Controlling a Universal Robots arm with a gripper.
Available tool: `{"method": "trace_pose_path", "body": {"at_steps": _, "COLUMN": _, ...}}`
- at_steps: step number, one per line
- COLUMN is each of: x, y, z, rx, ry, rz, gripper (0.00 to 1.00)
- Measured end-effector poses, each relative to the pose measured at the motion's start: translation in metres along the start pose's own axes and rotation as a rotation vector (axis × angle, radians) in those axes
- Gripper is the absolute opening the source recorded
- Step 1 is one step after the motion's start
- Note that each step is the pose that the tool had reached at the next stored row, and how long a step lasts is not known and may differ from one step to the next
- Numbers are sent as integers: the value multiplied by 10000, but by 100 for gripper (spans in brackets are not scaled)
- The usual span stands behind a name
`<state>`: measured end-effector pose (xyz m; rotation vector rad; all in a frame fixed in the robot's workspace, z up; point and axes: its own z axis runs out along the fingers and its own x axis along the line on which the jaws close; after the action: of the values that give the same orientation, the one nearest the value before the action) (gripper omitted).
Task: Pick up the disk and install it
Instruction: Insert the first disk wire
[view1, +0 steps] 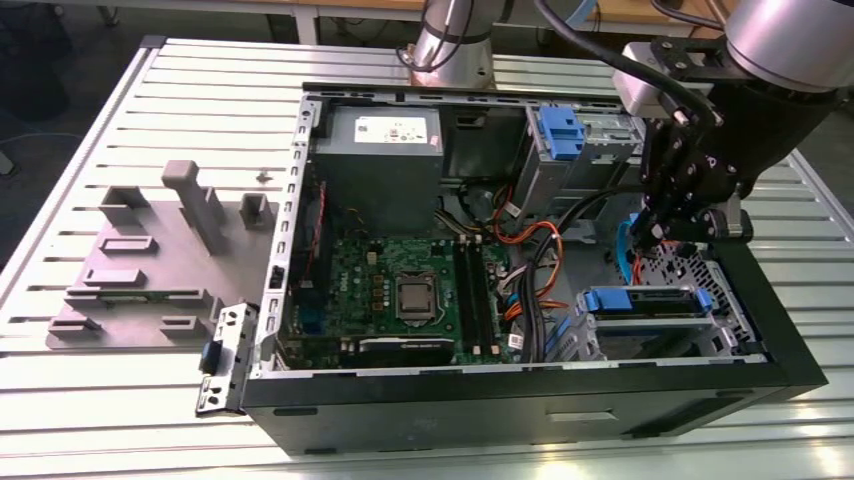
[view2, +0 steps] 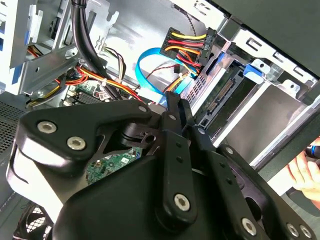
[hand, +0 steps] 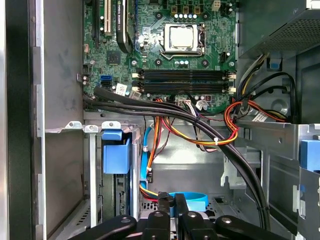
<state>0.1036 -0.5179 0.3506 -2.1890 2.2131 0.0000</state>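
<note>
The disk (view1: 647, 322) sits in the lower drive cage at the front corner of the open computer case, on the exterior view's right, with a blue rail (view1: 641, 298) along its upper edge. In the second wrist view the disk's (view2: 226, 95) connector end and green board face out of the cage. My gripper (view1: 678, 228) hangs inside the case just above that cage. Its black fingers (view2: 174, 107) are shut, with nothing seen between them. Their tips are beside a looped blue data cable (view2: 150, 65) near the disk's connector end. In the first wrist view my gripper (hand: 173, 200) stands in front of that cable (hand: 192, 200).
A motherboard (view1: 400, 290) and a grey power-supply box (view1: 378, 165) fill the case's other half. Black and coloured cable bundles (hand: 200, 125) cross beside the cage. An upper bay has a blue latch (view1: 561, 130). A grey fixture (view1: 147, 270) stands on the slatted table. A person's hand (view2: 306, 170) is at the case's edge.
</note>
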Motion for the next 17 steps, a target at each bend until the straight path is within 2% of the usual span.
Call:
{"method": "trace_pose_path", "body": {"at_steps": 3, "x": 0, "y": 0, "z": 1, "rx": 0, "ry": 0, "rz": 0, "gripper": 16}}
{"method": "trace_pose_path", "body": {"at_steps": 6, "x": 1, "y": 1, "z": 33, "rx": 0, "ry": 2, "rz": 0, "gripper": 16}}
{"method": "trace_pose_path", "body": {"at_steps": 17, "x": 0, "y": 0, "z": -7, "rx": 0, "ry": 0, "rz": 0, "gripper": 16}}
